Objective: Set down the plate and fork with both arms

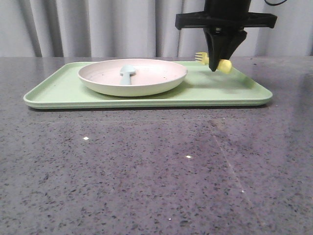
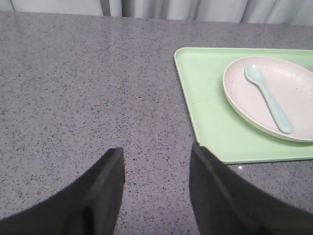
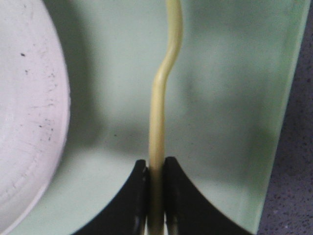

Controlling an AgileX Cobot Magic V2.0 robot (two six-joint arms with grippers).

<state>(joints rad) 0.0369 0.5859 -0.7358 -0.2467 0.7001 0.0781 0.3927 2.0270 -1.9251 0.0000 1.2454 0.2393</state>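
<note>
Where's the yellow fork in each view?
Front view: yellow fork held in the right end effector above the green tray's right part, right of the plate.
Left wrist view: not in it.
Right wrist view: fork seen edge-on, running up from the closed fingers, over the tray.
Shared landmark: the plate.

No readable text, labels, brand marks, numbers or signs appear in any of the three views. The surfaces in view carry no lettering.
</note>
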